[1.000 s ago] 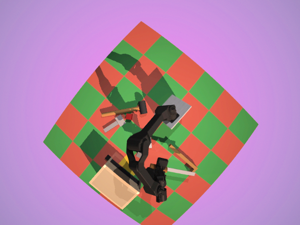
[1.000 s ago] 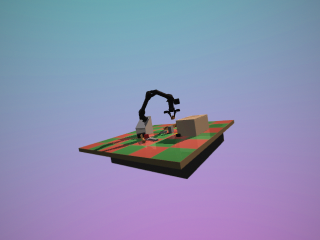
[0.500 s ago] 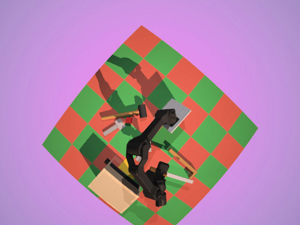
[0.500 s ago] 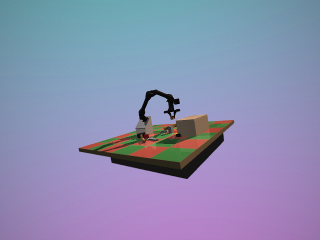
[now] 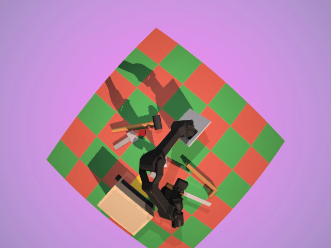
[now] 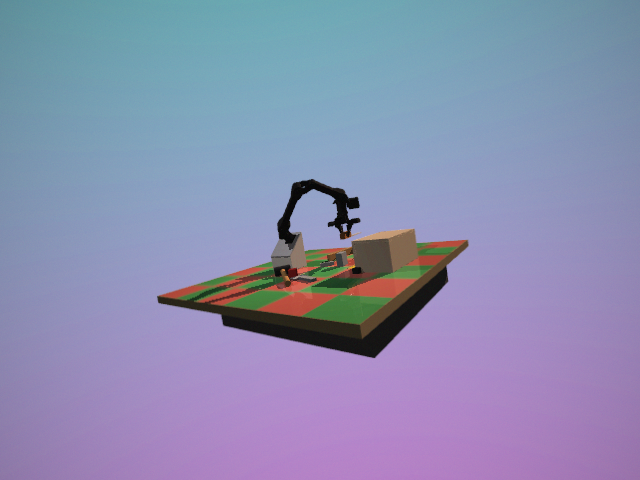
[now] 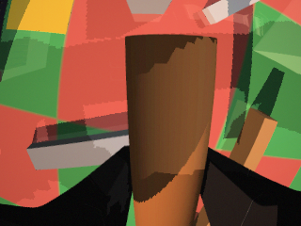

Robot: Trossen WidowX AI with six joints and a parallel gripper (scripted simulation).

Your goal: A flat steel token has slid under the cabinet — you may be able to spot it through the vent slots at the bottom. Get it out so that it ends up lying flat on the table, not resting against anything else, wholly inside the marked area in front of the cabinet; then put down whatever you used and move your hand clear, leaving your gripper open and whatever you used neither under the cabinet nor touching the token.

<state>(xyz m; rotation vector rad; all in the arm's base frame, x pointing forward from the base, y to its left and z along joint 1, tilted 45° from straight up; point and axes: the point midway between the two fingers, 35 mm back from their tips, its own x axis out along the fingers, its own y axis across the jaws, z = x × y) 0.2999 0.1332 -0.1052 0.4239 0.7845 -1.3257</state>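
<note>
My gripper (image 6: 345, 231) (image 7: 164, 153) is shut on the round wooden handle (image 5: 168, 185) (image 6: 344, 235) (image 7: 171, 94) of a tool. The tool's long pale blade (image 5: 197, 199) reaches out to the right of the hand in the top view. The tool is held above the table, beside the cabinet's front. The tan cabinet (image 5: 125, 211) (image 6: 372, 256) stands at the lower left in the top view, with a dark slotted strip (image 5: 136, 190) along its front. The yellow marked area (image 5: 136, 184) (image 7: 38, 16) lies before it, partly hidden by the arm. The steel token cannot be made out.
A wooden L-shaped stick (image 5: 201, 176) (image 7: 254, 141) lies right of the arm. A grey block (image 5: 152, 174) is near the yellow area. A pale bar (image 7: 77, 153) lies below the hand. A hammer (image 5: 133, 126), red cube (image 5: 142, 132) and grey T-shaped piece (image 5: 121, 143) lie farther off.
</note>
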